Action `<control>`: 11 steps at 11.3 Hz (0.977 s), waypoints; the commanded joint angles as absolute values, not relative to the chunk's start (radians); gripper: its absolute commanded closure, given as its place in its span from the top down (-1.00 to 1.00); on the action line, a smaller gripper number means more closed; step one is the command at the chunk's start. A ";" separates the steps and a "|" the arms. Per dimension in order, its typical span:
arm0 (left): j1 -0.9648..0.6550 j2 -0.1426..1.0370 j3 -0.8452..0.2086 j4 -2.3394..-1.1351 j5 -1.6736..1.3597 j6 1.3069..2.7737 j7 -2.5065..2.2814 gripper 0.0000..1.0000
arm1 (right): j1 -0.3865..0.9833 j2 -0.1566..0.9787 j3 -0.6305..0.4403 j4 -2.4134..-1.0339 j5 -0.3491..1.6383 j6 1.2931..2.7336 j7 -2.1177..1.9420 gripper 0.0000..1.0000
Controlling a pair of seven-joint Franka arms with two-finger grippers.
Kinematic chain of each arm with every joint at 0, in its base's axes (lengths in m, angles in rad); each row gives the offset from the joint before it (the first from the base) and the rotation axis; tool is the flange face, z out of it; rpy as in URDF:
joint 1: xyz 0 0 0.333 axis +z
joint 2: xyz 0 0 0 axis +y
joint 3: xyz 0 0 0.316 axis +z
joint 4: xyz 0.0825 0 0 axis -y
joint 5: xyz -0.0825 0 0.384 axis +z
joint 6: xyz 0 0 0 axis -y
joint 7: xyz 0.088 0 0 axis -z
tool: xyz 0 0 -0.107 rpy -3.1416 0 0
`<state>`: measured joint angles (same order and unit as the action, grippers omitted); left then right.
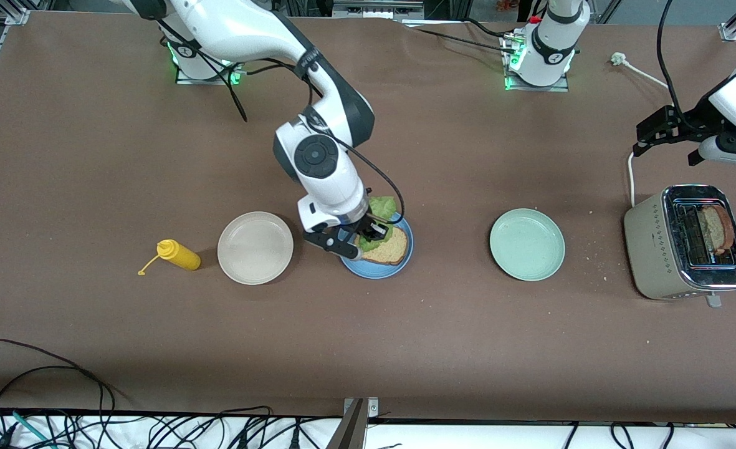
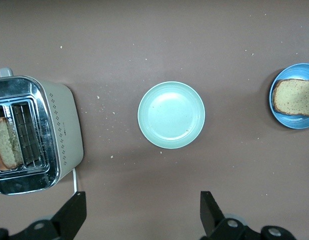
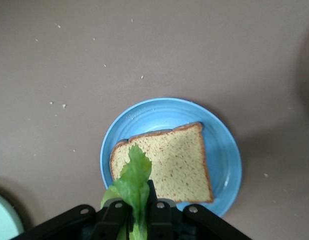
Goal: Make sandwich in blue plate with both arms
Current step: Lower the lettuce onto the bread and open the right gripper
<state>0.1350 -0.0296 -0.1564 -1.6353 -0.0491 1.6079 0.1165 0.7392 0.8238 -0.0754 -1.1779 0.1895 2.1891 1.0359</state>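
Nearest the front camera, toward the left arm's end of the brown table (image 1: 93, 156): a boxy cream-and-chrome two-slot toaster (image 1: 685, 246) with a brown bread slice (image 1: 716, 227) standing upright in one slot; a little farther, in a row across the table: a round pale mint-green plate (image 1: 527, 244), a round medium-blue plate with a shallow raised rim (image 1: 377, 270), a round cream-beige plate (image 1: 255, 247), and a yellow squeeze bottle (image 1: 179, 254) lying on its side toward the right arm's end; on the blue plate, flat: one square slice of brown wholegrain bread with a darker crust (image 1: 387, 249), no second slice on it yet.

Over that plate and slice: the black two-finger right gripper (image 1: 368, 234), fingers pinched tight on a ruffled green lettuce leaf (image 1: 381, 207); leaf hanging over the slice's edge in the right wrist view (image 3: 134, 175), whether touching the bread impossible to tell.

Farther up, above the table just past the toaster: the black two-finger left gripper (image 1: 667, 138), fingers (image 2: 207, 207) spread wide, holding nothing, waiting; mint plate and toaster both below in the left wrist view.
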 commanded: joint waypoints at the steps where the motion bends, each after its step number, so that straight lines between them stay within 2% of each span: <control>1: 0.144 -0.018 -0.161 -1.606 -0.071 1.586 0.115 1.00 | 0.773 0.931 -0.092 -1.117 0.183 2.261 1.065 -1.00; 8: 0.140 -0.018 -0.164 -1.606 -0.071 1.586 0.115 1.00 | 0.801 0.954 -0.089 -1.203 0.120 2.345 1.081 -1.00; 9: 0.141 -0.018 -0.164 -1.606 -0.071 1.586 0.115 1.00 | 0.799 0.953 -0.090 -1.203 0.121 2.345 1.074 -0.35; 10: 0.141 -0.018 -0.164 -1.606 -0.071 1.586 0.115 1.00 | 0.799 0.951 -0.092 -1.203 0.117 2.345 1.074 0.99; 11: 0.141 -0.018 -0.164 -1.606 -0.071 1.585 0.115 1.00 | 0.801 0.945 -0.097 -1.203 0.076 2.345 1.068 1.00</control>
